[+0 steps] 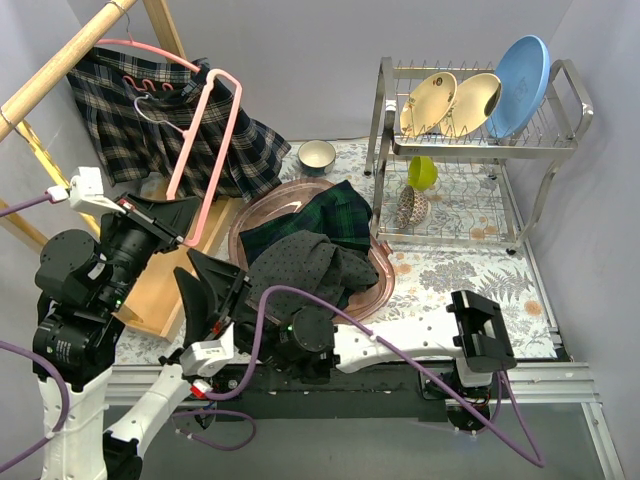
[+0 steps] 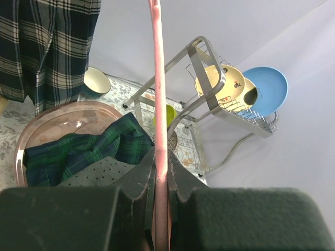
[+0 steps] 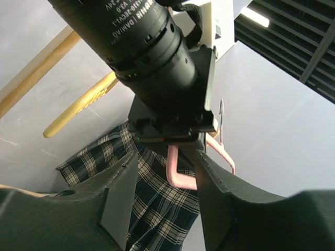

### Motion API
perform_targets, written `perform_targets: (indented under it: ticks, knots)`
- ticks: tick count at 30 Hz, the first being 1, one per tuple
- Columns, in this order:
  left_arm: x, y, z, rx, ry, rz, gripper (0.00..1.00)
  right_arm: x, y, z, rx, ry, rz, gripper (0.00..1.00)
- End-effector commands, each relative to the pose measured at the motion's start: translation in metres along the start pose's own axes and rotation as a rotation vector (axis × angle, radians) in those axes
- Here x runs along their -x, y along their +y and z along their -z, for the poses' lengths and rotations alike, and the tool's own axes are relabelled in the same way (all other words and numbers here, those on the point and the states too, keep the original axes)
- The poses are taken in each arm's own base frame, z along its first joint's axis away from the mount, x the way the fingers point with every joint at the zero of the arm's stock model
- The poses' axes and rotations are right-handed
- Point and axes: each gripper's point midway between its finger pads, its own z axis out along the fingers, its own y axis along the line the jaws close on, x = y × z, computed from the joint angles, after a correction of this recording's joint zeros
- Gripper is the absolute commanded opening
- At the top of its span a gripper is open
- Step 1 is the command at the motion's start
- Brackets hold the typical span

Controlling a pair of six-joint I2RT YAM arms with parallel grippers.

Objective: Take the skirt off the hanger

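1. Left hand [image 2: 161,172]: fully clamped on the pink hanger [image 1: 207,150], gripping its lower end. The bar runs straight up between the fingers in the wrist view.
2. Right hand [image 1: 195,268]: jaws apart, about half spread, holding nothing. It sits just below the left hand and points up at it (I see the hanger's curved end past the fingers, apart from them).
3. Plaid skirt [image 1: 130,130]: on another hanger, draped under the wooden rail [image 1: 60,65] at the far left, above the table [image 1: 470,265].
4. Round tray [image 1: 385,275] mid-table holds a green plaid garment [image 1: 330,215] and a dark dotted one [image 1: 300,260].
5. Dish rack [image 1: 480,150] on the far right, well apart from both hands.
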Motion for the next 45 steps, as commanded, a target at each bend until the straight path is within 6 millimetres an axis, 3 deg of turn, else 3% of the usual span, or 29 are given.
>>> perform_targets:
  ticks: [1, 9, 17, 26, 36, 45]
  knots:
    - [0.001, -0.009, 0.005, -0.047, -0.005, 0.02, 0.0, 0.007, -0.021, -0.017, -0.059, 0.02, 0.018, 0.51]
    - [0.001, -0.01, 0.011, -0.047, 0.0, 0.023, 0.0, -0.011, -0.019, -0.028, -0.084, 0.089, 0.073, 0.31]
    - [-0.002, -0.008, 0.012, -0.031, 0.019, 0.019, 0.0, -0.037, -0.022, -0.031, -0.109, 0.173, 0.138, 0.17]
    - [-0.004, 0.0, 0.009, 0.012, 0.03, 0.015, 0.0, -0.063, -0.021, -0.025, -0.166, 0.276, 0.223, 0.25]
    - [-0.005, 0.014, 0.003, 0.081, 0.023, 0.019, 0.0, -0.056, -0.029, -0.017, -0.232, 0.298, 0.261, 0.28]
    - [0.008, 0.026, -0.005, 0.153, -0.031, -0.009, 0.0, -0.037, -0.011, 0.001, -0.026, 0.244, -0.05, 0.43]
